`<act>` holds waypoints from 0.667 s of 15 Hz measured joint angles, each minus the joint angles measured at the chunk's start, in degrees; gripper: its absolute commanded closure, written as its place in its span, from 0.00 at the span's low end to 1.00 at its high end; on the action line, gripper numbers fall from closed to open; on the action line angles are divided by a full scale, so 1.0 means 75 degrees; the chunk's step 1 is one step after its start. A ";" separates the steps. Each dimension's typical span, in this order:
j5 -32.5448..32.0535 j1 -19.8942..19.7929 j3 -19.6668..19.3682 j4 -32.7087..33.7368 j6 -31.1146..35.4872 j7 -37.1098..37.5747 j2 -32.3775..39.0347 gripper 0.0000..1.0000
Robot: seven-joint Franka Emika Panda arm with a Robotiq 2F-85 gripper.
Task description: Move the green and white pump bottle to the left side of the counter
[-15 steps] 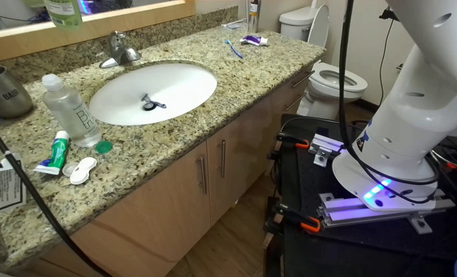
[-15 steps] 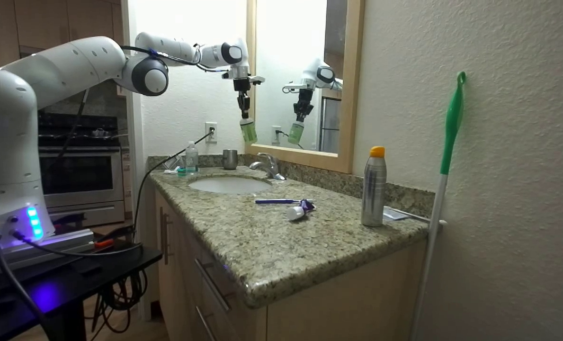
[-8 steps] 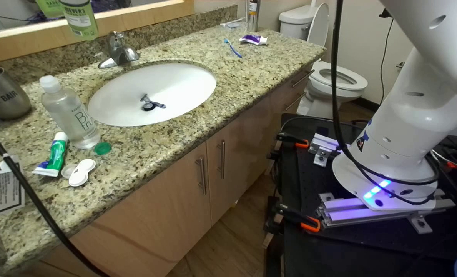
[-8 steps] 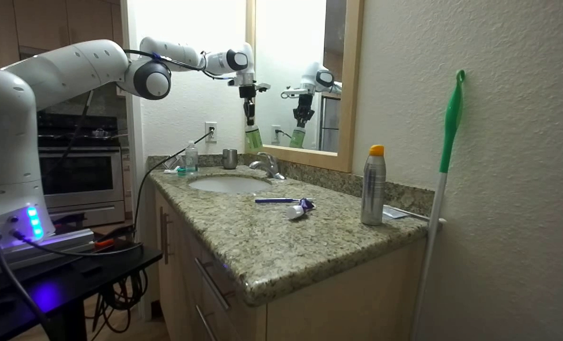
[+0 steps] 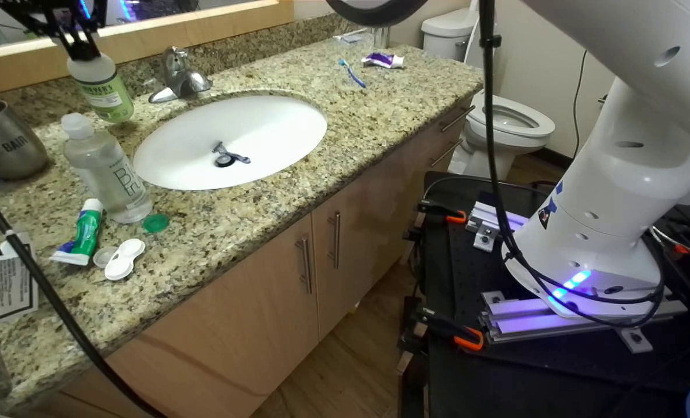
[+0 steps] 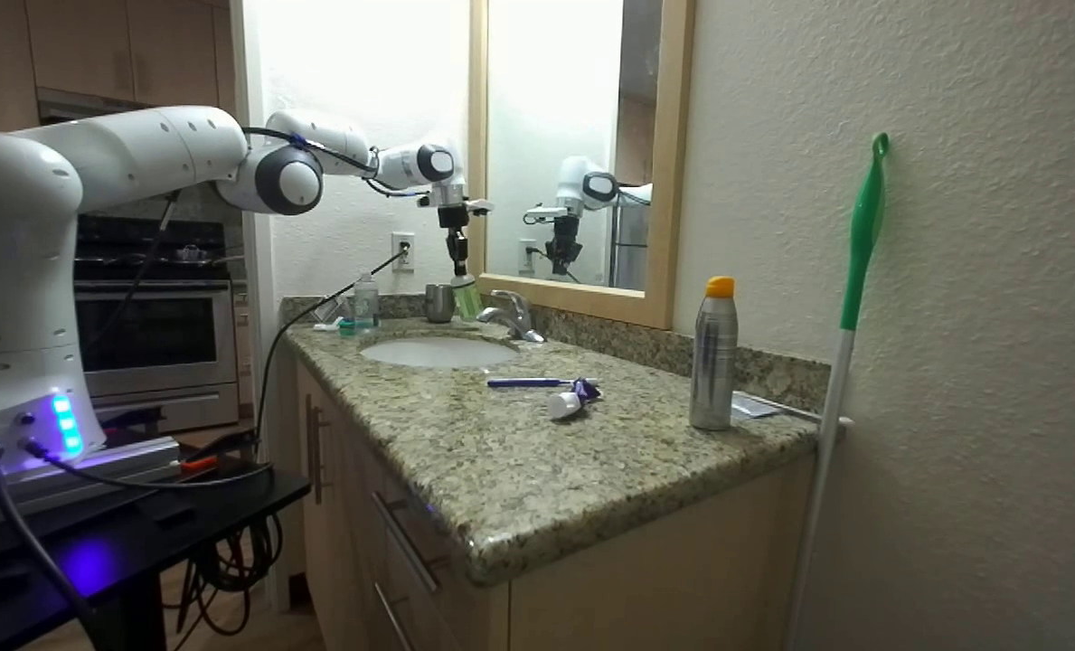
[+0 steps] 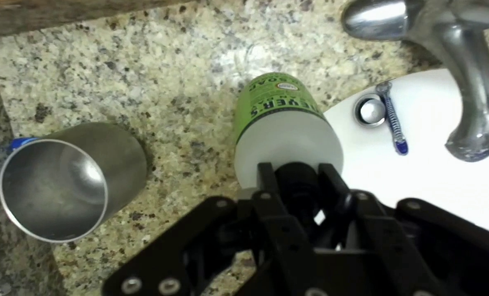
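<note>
The green and white pump bottle hangs tilted above the back of the counter, between the steel mug and the faucet. It also shows in an exterior view and in the wrist view. Its body is light green with a white shoulder; the top between the fingers looks black. My gripper is shut on this top, one finger on each side. The gripper also shows in both exterior views. I cannot tell whether the bottle's base touches the counter.
A steel mug stands left of the bottle in the wrist view. The faucet and white sink are on its other side. A clear bottle, green tube and lens case lie nearer the front. The mirror frame is behind.
My gripper and the held bottle have moved down from in front of the mirror to near the counter. In the last half second they also shifted slightly toward the mug.
</note>
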 measured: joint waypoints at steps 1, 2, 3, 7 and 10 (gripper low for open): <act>0.0197 0.0023 -0.0016 0.0012 0.0002 0.0139 -0.0010 0.92; 0.0370 -0.0001 -0.0039 0.0021 0.0001 0.0382 -0.0034 0.92; 0.0504 -0.0068 -0.0081 0.0026 -0.0006 0.0668 -0.0057 0.92; 0.0860 -0.0539 -0.0211 0.0008 -0.0196 0.1505 -0.0062 0.92; 0.1063 -0.0677 -0.0191 -0.0028 -0.0468 0.1725 -0.0032 0.92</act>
